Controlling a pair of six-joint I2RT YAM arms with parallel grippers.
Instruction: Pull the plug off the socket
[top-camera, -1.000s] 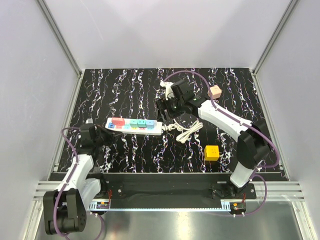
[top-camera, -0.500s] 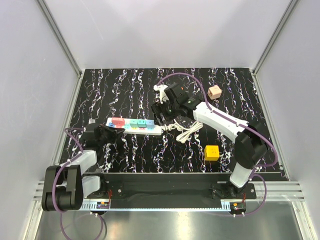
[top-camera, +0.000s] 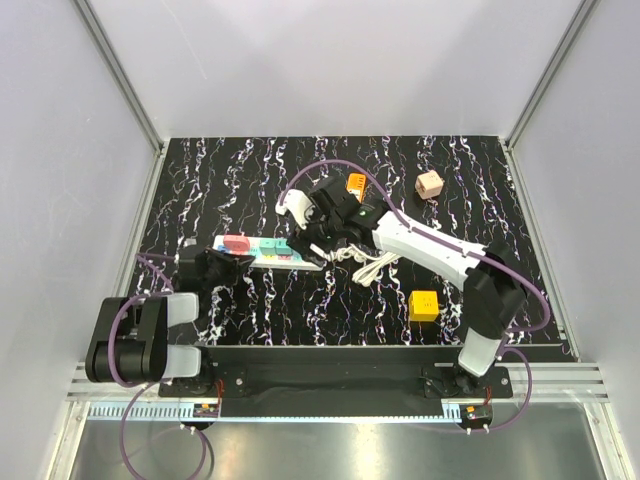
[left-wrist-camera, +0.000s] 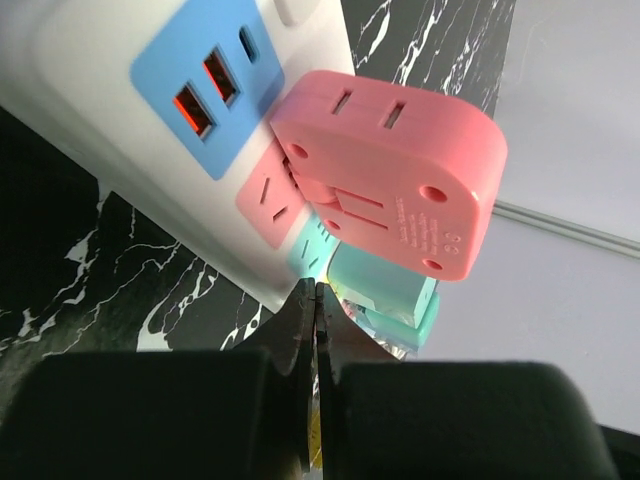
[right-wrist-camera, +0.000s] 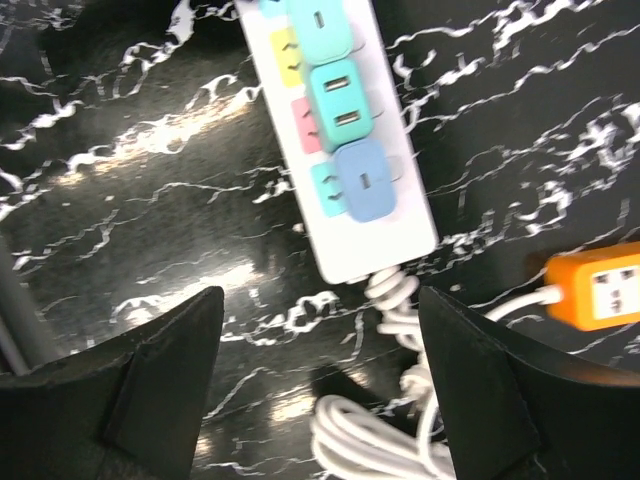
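Note:
The long white socket strip (top-camera: 300, 262) lies on the black marbled table and carries several plugs. In the left wrist view a pink plug (left-wrist-camera: 390, 170) sits in the strip (left-wrist-camera: 110, 100) beside blue USB ports, with teal plugs (left-wrist-camera: 385, 290) behind it. My left gripper (left-wrist-camera: 315, 292) is shut and empty, its tips at the strip's near edge; it lies at the strip's left end (top-camera: 222, 266). My right gripper (right-wrist-camera: 320, 300) is open, hovering over the strip's cord end (right-wrist-camera: 365, 255), where a blue plug (right-wrist-camera: 365, 180) and teal plugs (right-wrist-camera: 340, 100) sit. It also shows in the top view (top-camera: 312, 238).
The strip's coiled white cord (top-camera: 368, 264) lies right of it, also seen in the right wrist view (right-wrist-camera: 385, 440). A shorter orange power strip (top-camera: 356, 183) lies behind. A pink cube (top-camera: 430, 184) is at the back right, a yellow cube (top-camera: 423, 305) at the front right.
My right arm has swung left over the white strip's cord end, uncovering the orange strip. My left gripper has moved down at the strip's left end.

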